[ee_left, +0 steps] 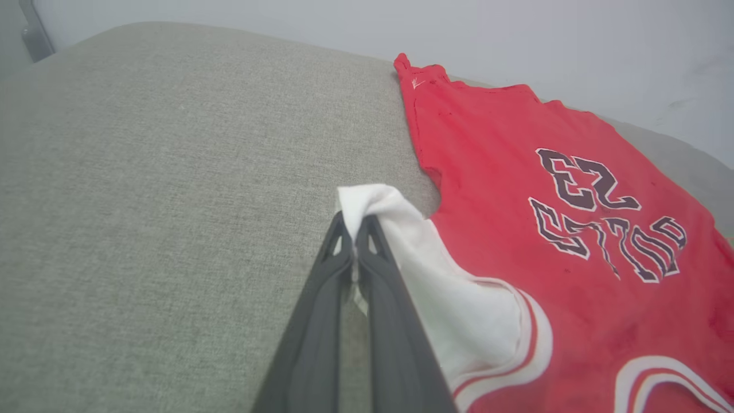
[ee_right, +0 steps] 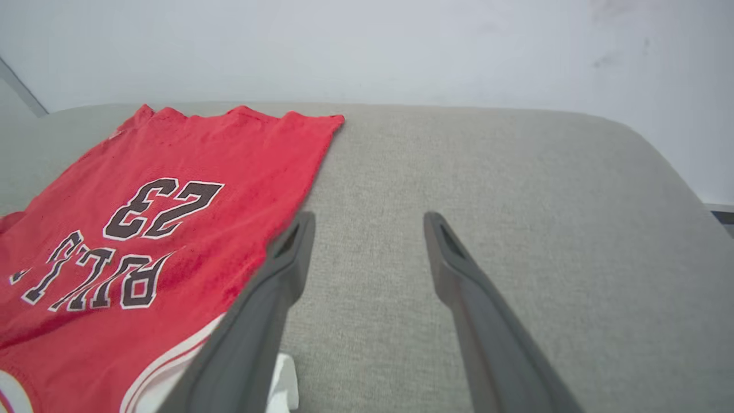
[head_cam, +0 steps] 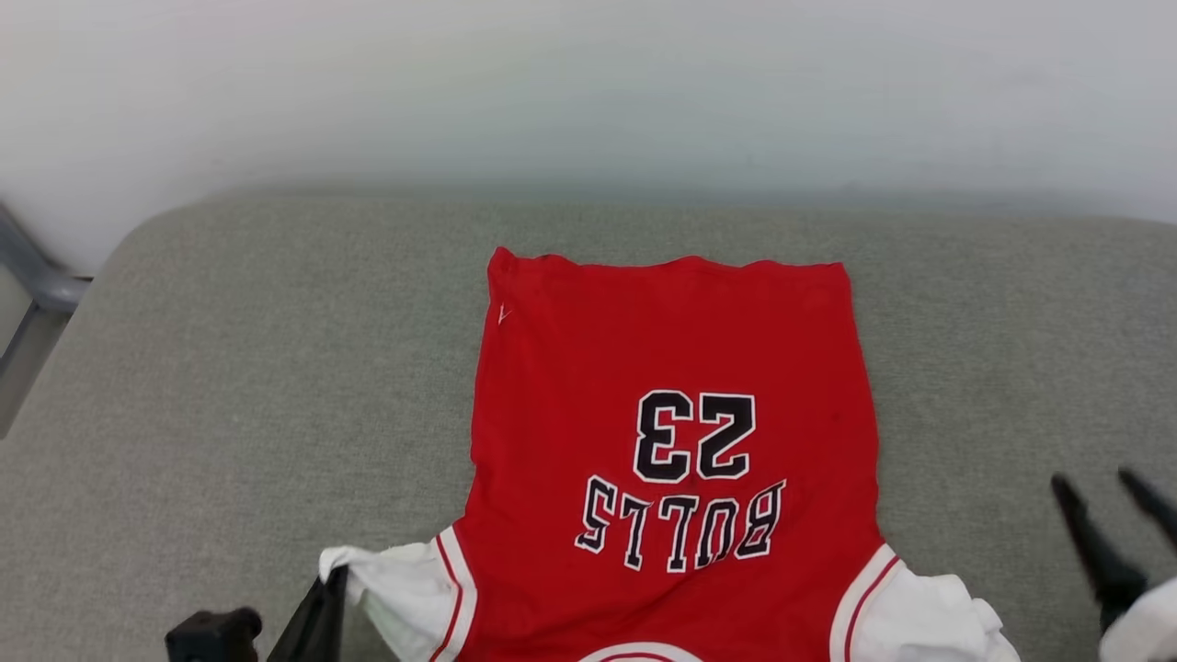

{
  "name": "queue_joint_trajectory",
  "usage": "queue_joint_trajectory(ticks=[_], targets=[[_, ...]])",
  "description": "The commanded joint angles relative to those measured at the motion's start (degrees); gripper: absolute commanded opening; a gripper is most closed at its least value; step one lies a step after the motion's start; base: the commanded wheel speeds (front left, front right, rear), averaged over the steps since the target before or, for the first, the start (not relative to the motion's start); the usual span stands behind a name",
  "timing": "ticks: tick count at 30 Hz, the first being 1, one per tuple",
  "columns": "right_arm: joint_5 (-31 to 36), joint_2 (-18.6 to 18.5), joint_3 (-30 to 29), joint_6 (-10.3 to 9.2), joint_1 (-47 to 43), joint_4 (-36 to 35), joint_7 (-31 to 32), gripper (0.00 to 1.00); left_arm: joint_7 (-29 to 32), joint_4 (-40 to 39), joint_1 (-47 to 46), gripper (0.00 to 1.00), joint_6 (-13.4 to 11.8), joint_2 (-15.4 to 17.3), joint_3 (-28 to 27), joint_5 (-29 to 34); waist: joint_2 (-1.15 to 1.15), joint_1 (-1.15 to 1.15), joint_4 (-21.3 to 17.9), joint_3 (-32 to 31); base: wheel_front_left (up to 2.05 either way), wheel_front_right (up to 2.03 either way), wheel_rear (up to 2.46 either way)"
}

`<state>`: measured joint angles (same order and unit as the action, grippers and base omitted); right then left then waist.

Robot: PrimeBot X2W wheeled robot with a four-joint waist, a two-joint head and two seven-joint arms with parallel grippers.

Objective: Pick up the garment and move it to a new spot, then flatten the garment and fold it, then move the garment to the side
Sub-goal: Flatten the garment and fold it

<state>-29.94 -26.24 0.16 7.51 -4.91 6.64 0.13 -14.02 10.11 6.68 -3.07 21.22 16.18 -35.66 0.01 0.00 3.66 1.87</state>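
Covering most of the head view, a padded surface (head_cam: 230, 386) of woven grey-green fabric runs back to a rounded far edge; behind it rises a plain pale wall (head_cam: 588, 83), faintly scuffed at the upper right of the right wrist view; a grey metal bar (head_cam: 37, 276) slants down past the surface's far left corner. The fabric looks smooth and even, with a fine weave and no seams in sight.

The garment (head_cam: 671, 386) lies flat on the middle of this surface, chest up, its hem toward the wall and its collar toward the robot, so the black number and lettering read upside down in the head view; the hem edge is slightly wavy, and the red body lies mostly smooth. Its two white sleeves lie bunched at the near end, one on each side.

The left gripper (ee_left: 355, 221) has its fingers pressed together on the tip of the white sleeve (ee_left: 413, 241) on that side, pinching the cloth; the right gripper (ee_right: 370, 223) has its fingers spread well apart with nothing between them, over bare fabric just beside the garment's right edge.
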Motion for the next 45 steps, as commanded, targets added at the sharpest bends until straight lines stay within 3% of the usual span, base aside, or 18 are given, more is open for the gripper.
queue_joint_trajectory(ticks=[1, 6, 12, 13, 20, 26, 30, 35, 42, 45], targets=[[0.23, -0.99, -0.94, -0.05, 3.0, -1.74, 0.72, 1.0, -0.29, -0.93, -1.32, 0.0, 0.1, -0.16, 0.44, 0.84, -0.01, 0.0, 1.01, 1.22, 0.0, 0.0, 0.0], [0.73, -4.07, -1.67, -0.05, 11.67, -5.05, 4.78, 1.0, -0.47, -3.66, -3.83, 0.0, -0.12, -1.19, 1.5, 2.43, -0.01, 0.0, 3.06, 4.03, 0.0, 0.0, 0.0], [-0.93, -9.32, 4.68, -0.06, 31.37, -3.57, 20.64, 1.0, -0.82, -7.43, -9.22, 0.0, 0.3, -3.44, 3.59, 5.22, -0.01, 0.0, 7.8, 11.9, 0.0, 0.0, 0.0], [-0.93, -9.32, 4.68, -0.06, 31.37, -3.57, 20.64, 1.0, -0.82, -7.43, -9.22, 0.0, 0.3, -3.44, 3.59, 5.22, -0.01, 0.0, 7.8, 11.9, 0.0, 0.0, 0.0], [-2.33, -12.08, 14.63, -0.06, 47.52, 6.71, 43.86, 1.0, -1.17, -8.63, -13.23, 0.0, 1.48, -6.32, 4.82, 7.38, -0.01, 0.0, 11.63, 18.1, 0.0, 0.0, 0.0], [-1.1, -11.06, 15.69, -0.06, 57.35, 14.88, 57.18, 1.0, -1.27, -9.63, -15.83, 0.0, 2.62, -8.42, 4.62, 9.36, -0.01, 0.0, 13.98, 22.41, 0.0, 0.0, 0.0], [1.96, -10.14, 15.37, -0.06, 61.84, 18.36, 60.17, 1.0, -1.28, -10.57, -17.0, 0.0, 3.72, -9.88, 3.9, 10.65, -0.01, 0.0, 15.19, 25.23, 0.0, 0.0, 0.0], [6.07, -8.58, 14.01, -0.06, 63.88, 22.12, 59.03, 1.0, -1.29, -10.8, -18.32, 0.0, 5.53, -11.97, 2.79, 12.12, -0.01, 0.0, 16.58, 28.41, 0.0, 0.0, 0.0], [5.88, -7.16, 15.18, -0.02, 57.65, 27.05, 59.41, 1.0, -1.29, -10.09, -18.49, 0.0, 7.45, -14.12, 1.23, 14.01, -0.01, 0.0, 17.2, 29.46, 0.0, 0.0, 0.0], [6.52, -8.67, 15.22, -0.02, 56.76, 27.52, 59.03, 1.0, -1.3, -9.74, -18.16, 0.0, 7.98, -14.56, 0.48, 14.51, -0.01, 0.0, 16.97, 29.4, 0.0, 0.0, 0.0]])
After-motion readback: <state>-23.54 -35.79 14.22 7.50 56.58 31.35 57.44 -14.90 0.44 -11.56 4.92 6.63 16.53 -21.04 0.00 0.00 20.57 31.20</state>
